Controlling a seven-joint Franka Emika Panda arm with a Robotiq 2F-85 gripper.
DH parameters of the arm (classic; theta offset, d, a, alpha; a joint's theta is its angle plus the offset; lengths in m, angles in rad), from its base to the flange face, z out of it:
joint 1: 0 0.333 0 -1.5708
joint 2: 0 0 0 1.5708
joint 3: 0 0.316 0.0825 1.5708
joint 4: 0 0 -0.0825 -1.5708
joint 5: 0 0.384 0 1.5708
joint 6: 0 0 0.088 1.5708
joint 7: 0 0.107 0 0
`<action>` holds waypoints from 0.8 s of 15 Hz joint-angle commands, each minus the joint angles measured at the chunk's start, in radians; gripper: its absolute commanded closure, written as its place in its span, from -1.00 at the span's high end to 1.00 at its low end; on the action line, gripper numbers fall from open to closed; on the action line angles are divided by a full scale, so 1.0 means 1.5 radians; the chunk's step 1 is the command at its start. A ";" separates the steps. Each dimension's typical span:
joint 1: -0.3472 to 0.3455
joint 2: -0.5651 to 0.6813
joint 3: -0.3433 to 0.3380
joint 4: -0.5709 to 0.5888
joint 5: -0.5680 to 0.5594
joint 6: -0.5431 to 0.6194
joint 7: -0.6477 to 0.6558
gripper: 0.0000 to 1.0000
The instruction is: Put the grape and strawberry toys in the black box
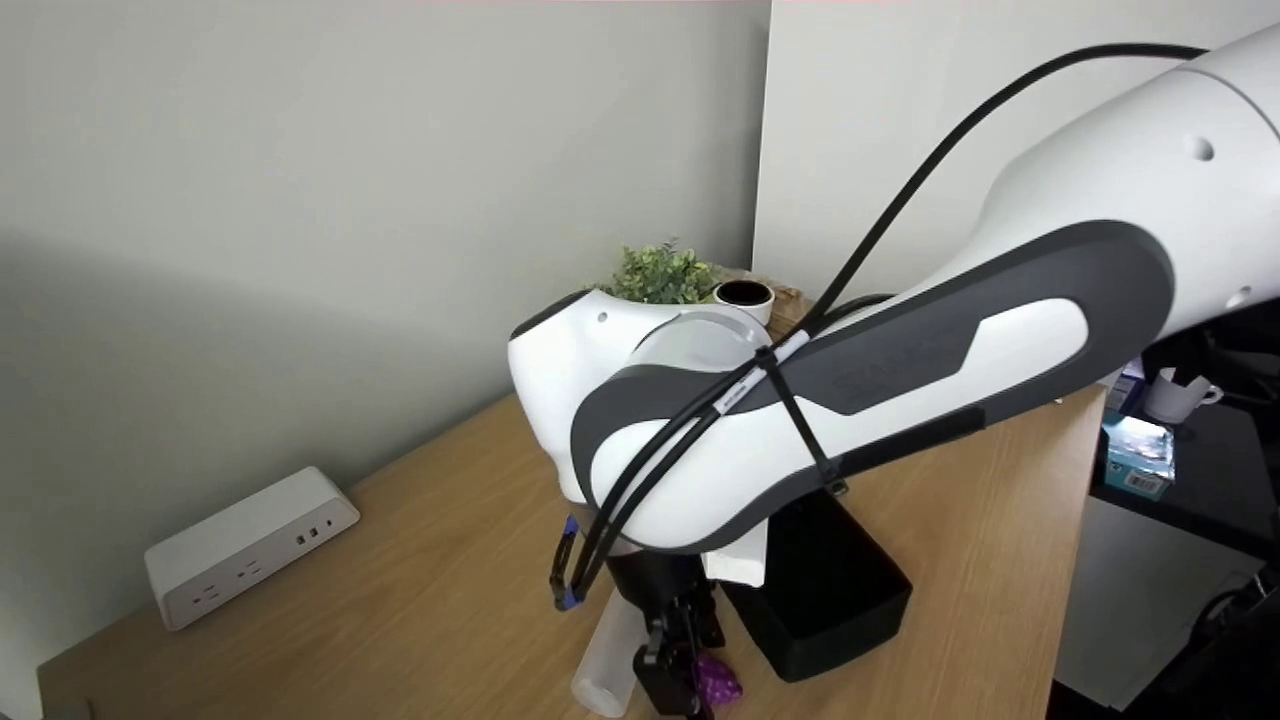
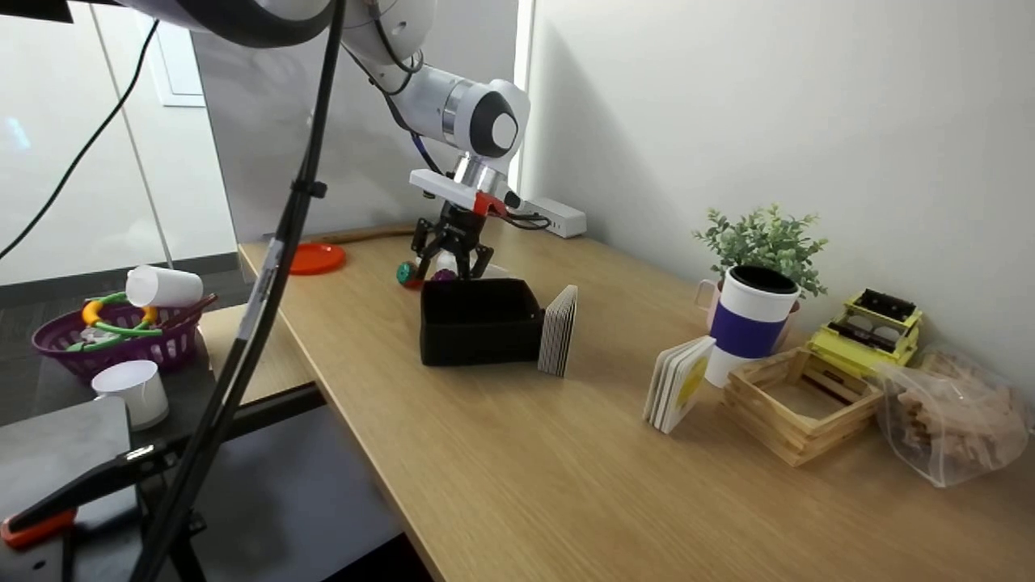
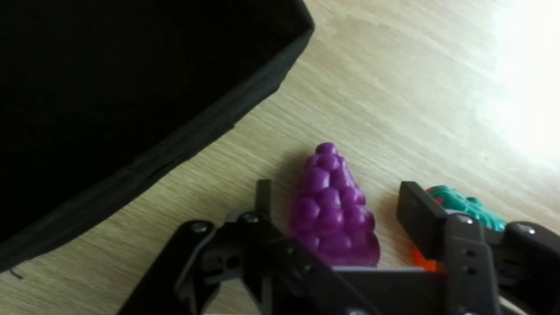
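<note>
Lining up on the grape toy (image 3: 334,218) first, by the look of it; gripper (image 3: 337,205) spread wide with nothing pinched, fingers (image 3: 422,223) on either side of the grape and wood grain showing in both gaps in the wrist view; grape down on the table (image 1: 450,560), outside the black box (image 2: 481,343), just past its far side in an exterior view; strawberry toy (image 3: 466,203) also out on the wood, partly hidden behind the right finger in the wrist view; can't tell about contact there.

For a clean grab, aim at the fat near end, not the skinny far tip; bumpy and tapered like that, probably prone to squirting out. Can't judge fingertip height too well, so maybe sink a touch lower before squeezing; close slow, evening up the left and right gaps on the way in; don't spread any wider; decent chance of nudging the strawberry. Mind the pale cylinder (image 1: 608,662) too, lying just left of the gripper in an exterior view; once gripped, go straight up first, well over the box wall, then toward far left in the wrist view; drag sideways early and risk shoving the box.
</note>
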 commanded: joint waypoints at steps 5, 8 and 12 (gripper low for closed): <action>-0.005 0.003 0.006 0.003 0.007 0.006 -0.005 0.19; -0.005 -0.001 0.004 0.001 0.006 0.006 -0.004 -0.17; -0.005 -0.016 0.002 -0.012 0.004 0.017 0.001 -0.63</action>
